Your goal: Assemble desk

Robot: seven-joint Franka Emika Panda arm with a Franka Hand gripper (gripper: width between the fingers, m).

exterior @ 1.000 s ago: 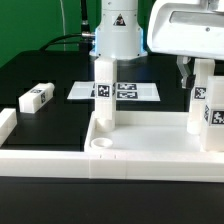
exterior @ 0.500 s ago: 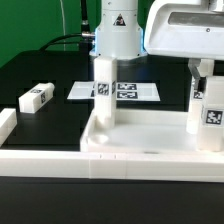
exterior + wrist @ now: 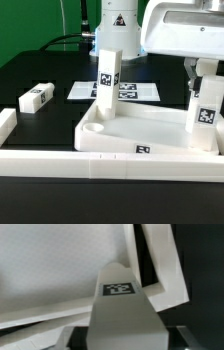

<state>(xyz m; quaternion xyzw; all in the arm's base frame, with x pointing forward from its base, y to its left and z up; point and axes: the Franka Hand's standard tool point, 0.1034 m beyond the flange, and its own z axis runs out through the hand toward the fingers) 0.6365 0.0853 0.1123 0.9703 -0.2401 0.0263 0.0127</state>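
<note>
Gripper pinching the white, tag-marked leg at its 6 o'clock. The leg stands upright in the rimmed white desk top — second leg at 9 o'clock.

Pincer pointing down, tight around a leg

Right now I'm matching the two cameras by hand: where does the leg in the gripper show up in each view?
Exterior view: the leg stands upright near the exterior view's right edge, at a corner of the desk top, its upper end in the gripper.
Wrist view: the leg runs through the picture's centre, tag toward the camera.
Shared landmark: the desk top's raised rim, beside the leg in both.
</note>
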